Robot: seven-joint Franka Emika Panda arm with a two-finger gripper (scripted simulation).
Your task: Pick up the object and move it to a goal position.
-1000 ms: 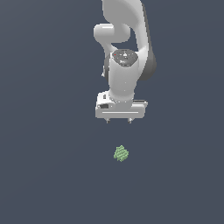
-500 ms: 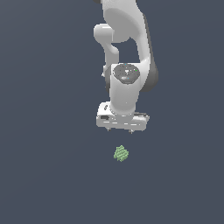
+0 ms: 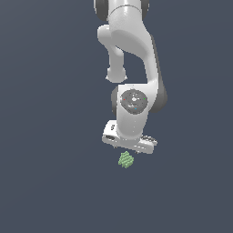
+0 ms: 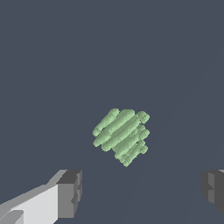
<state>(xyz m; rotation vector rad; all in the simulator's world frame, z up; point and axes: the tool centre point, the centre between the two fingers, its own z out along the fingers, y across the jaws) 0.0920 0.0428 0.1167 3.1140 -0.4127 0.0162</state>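
**sim_newbie:** Can someone sanity check this moment for me? Where's the object (image 3: 126,159) sitting relative to the arm?

**pandafan42:** In the exterior view it's the little pale-green lumpy blob lying on the dark blue-grey tabletop (image 3: 45,182), directly under the gripper (image 3: 129,147). The white hand is low above it, with only a thin gap showing between the underside of the hand and the top of the blob. The hand looks a bit tilted, with its end toward the exterior view's right sitting lower than the other.

**sim_newbie:** And the jaws? Released or clenched?

**pandafan42:** Released, spread wide. The wrist view settles it: one dark grey finger pad (image 4: 70,194) on its white finger shows at one lower corner, the other pad (image 4: 214,191) at the opposite edge, and there's a big stretch of bare surface between them. Nothing is held.

**sim_newbie:** So is the blob actually between the pads?

**pandafan42:** Not at pad level in the wrist view. It shows roughly centred sideways between the two, but farther out in the picture than the pads, and touching neither. You can see its surface well there: rows of small ridged bumps running diagonally, with an irregular roundish outline.

**sim_newbie:** Anything else around it?

**pandafan42:** Just the plain tabletop and the white arm (image 3: 132,41) coming down from the top of the exterior view, with its round wrist joint right above the hand.
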